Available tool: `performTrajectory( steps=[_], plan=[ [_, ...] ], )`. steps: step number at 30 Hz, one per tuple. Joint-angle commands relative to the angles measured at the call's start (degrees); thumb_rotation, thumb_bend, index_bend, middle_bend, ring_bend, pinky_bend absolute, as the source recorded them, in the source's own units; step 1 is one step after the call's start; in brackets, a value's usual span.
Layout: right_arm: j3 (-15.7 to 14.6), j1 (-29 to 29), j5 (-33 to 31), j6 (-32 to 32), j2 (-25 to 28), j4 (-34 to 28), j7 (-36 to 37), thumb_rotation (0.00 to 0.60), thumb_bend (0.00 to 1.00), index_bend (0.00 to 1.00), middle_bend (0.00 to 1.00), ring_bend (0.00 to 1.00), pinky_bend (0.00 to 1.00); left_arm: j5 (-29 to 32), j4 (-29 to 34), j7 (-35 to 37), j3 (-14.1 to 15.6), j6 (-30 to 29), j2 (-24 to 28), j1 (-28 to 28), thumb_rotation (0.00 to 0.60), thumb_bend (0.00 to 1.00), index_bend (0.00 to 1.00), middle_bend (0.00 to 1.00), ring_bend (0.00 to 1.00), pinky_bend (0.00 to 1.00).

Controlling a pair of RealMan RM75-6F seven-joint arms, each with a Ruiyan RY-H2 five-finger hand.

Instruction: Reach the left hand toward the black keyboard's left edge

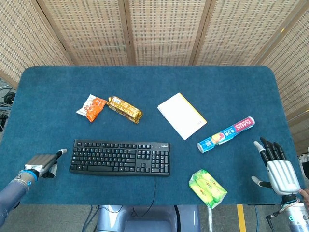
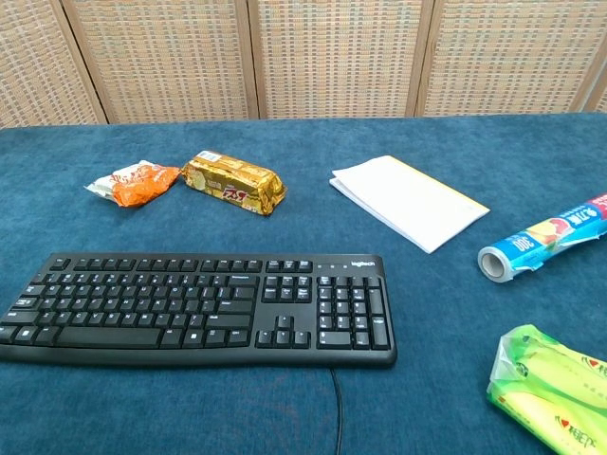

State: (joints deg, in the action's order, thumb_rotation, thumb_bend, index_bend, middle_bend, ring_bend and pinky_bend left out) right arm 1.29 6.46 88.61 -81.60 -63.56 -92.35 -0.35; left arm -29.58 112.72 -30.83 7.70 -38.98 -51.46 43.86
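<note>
The black keyboard (image 1: 120, 157) lies at the front of the blue table, its cable running off the front edge; the chest view shows the keyboard (image 2: 199, 308) filling the lower left. My left hand (image 1: 43, 163) hovers low just left of it, holding nothing. Its fingertips (image 1: 61, 152) point right and stop a short gap from the keyboard's left edge. My right hand (image 1: 279, 169) is at the front right corner, empty, with its fingers spread and pointing away from me. Neither hand shows in the chest view.
Behind the keyboard lie an orange snack bag (image 1: 91, 107) and a gold snack pack (image 1: 124, 109). A white notepad (image 1: 182, 115) sits mid-table, a plastic wrap roll (image 1: 225, 134) to its right, and a green packet (image 1: 207, 188) by the front edge.
</note>
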Motion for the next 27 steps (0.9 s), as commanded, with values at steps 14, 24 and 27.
performTrajectory(
  steps=[14, 24, 27],
  plan=[
    [0.07, -0.03, 0.06, -0.17, 0.23, -0.04, 0.52, 0.6, 0.05, 0.0, 0.0, 0.0, 0.0, 7.28, -4.71, 0.47, 3.31, -0.42, -6.12, 5.77, 0.6, 0.78, 0.0, 0.59, 0.62, 0.35],
    [-0.03, -0.03, 0.24, -0.17, 0.24, -0.09, 0.45, 0.6, 0.04, 0.0, 0.0, 0.0, 0.0, 6.67, -4.23, 2.12, 4.3, -1.26, -6.63, 7.26, 0.6, 0.78, 0.0, 0.59, 0.62, 0.35],
    [-0.01, -0.05, 0.26, -0.25, 0.27, -0.14, 0.53, 0.6, 0.04, 0.0, 0.0, 0.0, 0.0, 6.62, -4.21, 2.6, 4.53, -1.43, -6.9, 7.62, 0.6, 0.78, 0.0, 0.59, 0.62, 0.35]
  ],
)
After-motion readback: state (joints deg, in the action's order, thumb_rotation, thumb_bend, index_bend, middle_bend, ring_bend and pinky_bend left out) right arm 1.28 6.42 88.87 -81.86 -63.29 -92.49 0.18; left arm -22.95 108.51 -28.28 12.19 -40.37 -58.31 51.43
